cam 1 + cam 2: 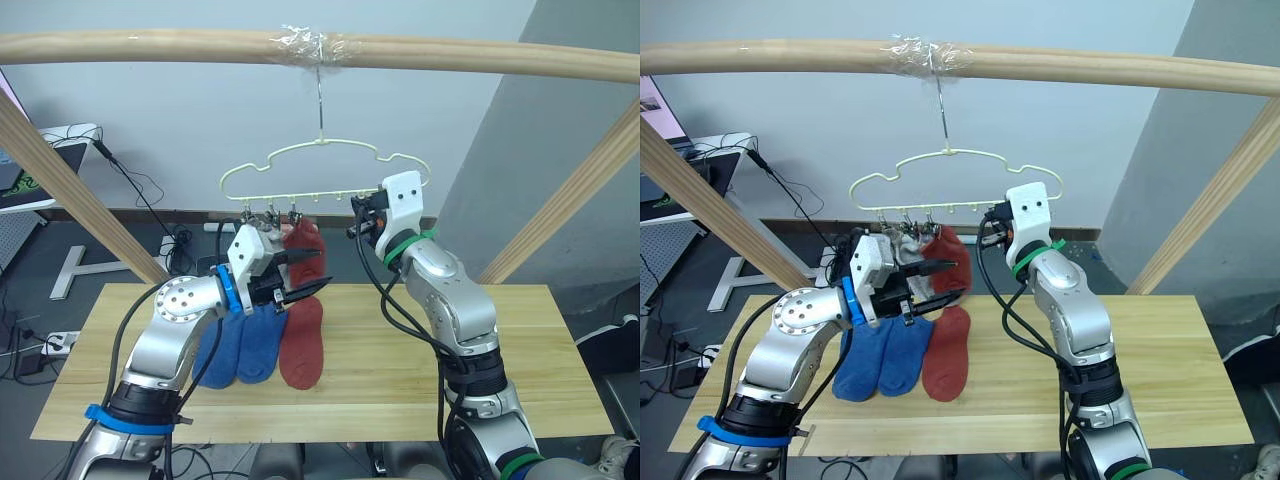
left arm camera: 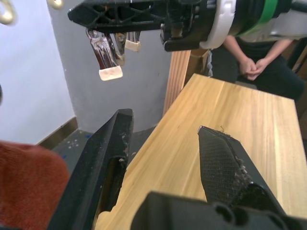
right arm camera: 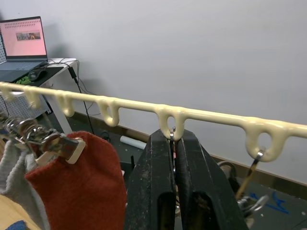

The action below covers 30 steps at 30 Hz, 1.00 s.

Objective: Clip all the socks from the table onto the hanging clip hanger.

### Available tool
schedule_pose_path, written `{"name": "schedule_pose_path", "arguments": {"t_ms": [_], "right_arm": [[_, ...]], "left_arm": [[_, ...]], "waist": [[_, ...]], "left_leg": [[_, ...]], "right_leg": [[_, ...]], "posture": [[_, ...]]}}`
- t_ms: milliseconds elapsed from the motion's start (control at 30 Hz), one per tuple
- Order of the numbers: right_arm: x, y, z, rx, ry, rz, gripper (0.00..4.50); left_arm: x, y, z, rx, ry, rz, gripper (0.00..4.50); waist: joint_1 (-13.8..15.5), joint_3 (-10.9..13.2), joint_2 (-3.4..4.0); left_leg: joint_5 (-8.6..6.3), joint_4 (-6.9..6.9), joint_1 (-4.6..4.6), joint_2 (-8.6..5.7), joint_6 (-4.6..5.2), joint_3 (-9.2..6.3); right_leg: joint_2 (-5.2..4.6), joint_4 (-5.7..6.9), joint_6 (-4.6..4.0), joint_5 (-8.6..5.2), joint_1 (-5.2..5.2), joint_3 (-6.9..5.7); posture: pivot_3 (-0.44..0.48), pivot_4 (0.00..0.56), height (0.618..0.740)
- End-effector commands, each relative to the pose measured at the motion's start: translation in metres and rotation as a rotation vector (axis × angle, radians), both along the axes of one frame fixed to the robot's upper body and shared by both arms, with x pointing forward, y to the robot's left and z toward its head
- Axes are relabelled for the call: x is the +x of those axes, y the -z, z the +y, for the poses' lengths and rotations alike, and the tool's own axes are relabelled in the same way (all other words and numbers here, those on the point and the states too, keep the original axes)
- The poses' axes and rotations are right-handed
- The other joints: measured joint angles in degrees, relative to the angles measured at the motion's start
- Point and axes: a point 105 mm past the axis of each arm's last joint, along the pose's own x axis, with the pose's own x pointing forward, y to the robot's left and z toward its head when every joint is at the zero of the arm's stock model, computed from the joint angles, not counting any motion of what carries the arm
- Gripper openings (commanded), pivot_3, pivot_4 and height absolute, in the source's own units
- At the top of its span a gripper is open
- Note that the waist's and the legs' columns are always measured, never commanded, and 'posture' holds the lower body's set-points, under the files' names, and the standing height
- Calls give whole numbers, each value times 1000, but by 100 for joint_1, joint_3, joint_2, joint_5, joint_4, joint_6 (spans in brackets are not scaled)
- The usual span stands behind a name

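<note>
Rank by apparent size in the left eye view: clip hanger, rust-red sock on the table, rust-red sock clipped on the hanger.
1. Clip hanger, widest by far.
2. Rust-red sock on the table.
3. Clipped rust-red sock; the left gripper covers part of it, so its full size is unsure.

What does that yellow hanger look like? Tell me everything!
The hanger is thin pale-yellow wire with a wavy top. Its hook hangs from the pole, under some clear tape. Small metal clips dangle along its bottom bar; some hold a grey sock and a red sock. The right gripper is shut on one clip.
</note>
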Motion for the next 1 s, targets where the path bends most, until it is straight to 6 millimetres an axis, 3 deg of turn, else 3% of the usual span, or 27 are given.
{"name": "schedule_pose_path", "arguments": {"t_ms": [33, 133, 267, 433, 633, 733, 1000], "right_arm": [[-2, -19, 3, 27, -8, -66, 1], [-2, -20, 4, 30, -8, -68, 0], [-1, -20, 4, 33, -7, -69, 0], [-3, -21, 8, 33, -22, -70, 0], [-3, -20, 8, 30, -20, -69, 0], [-4, -20, 8, 30, -20, -68, 0], [-5, -19, 8, 31, -19, -65, 0]], "left_arm": [[4, 34, 3, 98, -87, 80, 2666], [6, 68, 7, 146, -167, 229, 3327], [14, 91, 11, 183, -272, 305, 4465], [35, 116, 10, 192, -406, 365, 4465], [41, 146, 8, 224, -459, 514, 4465], [38, 157, 16, 291, -444, 537, 3911], [29, 161, 18, 306, -404, 539, 1584]], "waist": [[1, 0, 0], [-3, 0, 0], [-2, 0, 0], [24, -1, -1], [-4, -1, -2], [-5, -1, -1], [-14, -1, -1]], "left_leg": [[0, 0, 0, 0, 0, 0], [0, 0, 0, 0, 0, 2], [0, 1, -3, 0, 0, -2], [0, 2, -3, -3, 0, -2], [0, 0, -3, -3, 0, 1], [0, 0, -3, -2, 0, -2], [0, 1, 0, -3, 0, 1]], "right_leg": [[0, 0, 0, 0, 0, 0], [0, 0, 0, 0, -1, 2], [0, 4, 0, 0, -4, -4], [-2, 5, 0, 1, -3, -6], [-3, 5, 1, 1, -4, -3], [-3, 6, 1, 1, -4, -6], [-4, 7, 1, 2, -2, -2]], "posture": [[0, 161, 710], [-2, 162, 710], [-2, 162, 710], [-10, 164, 710], [-22, 167, 710], [-30, 169, 710], [-30, 173, 710]]}}
